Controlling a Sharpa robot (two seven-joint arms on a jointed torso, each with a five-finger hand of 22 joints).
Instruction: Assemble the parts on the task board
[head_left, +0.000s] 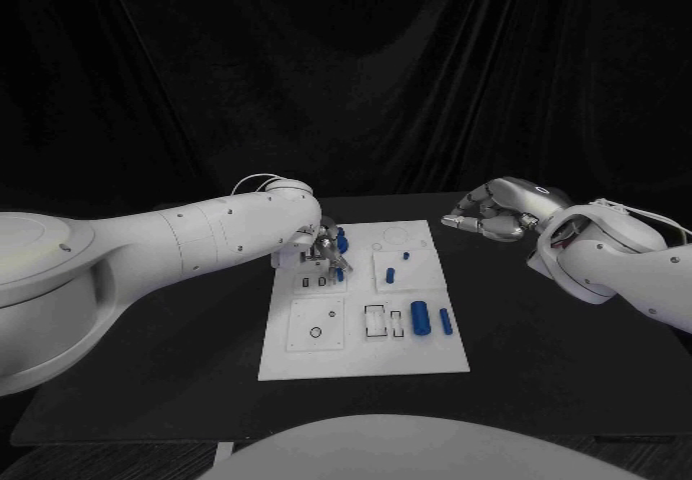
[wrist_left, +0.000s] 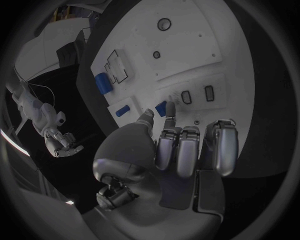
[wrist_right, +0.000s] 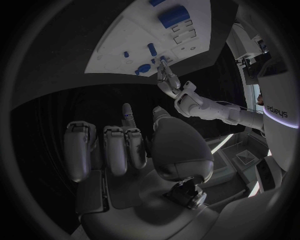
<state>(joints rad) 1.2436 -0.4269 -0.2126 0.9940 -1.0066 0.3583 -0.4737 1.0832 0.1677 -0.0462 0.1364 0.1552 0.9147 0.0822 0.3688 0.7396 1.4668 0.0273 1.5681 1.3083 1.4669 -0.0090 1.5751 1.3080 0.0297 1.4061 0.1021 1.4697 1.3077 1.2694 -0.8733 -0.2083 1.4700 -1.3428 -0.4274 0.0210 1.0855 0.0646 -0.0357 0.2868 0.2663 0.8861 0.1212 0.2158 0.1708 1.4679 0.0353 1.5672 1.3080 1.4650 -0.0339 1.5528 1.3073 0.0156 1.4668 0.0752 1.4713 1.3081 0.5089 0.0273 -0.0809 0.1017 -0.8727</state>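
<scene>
Centrally on the black table lies the white board. Left hand: over the board's far left part, thumb and forefinger slightly apart and curled, fingertips at a small blue piece; whether it is actually pinched cannot be told. Right hand: above the table past the board's far right corner, well apart from it, fingers curled in, holding nothing. Near the board's right edge lie a large blue cylinder and a thin blue peg, side by side.

Black table (bearing white task board)
</scene>
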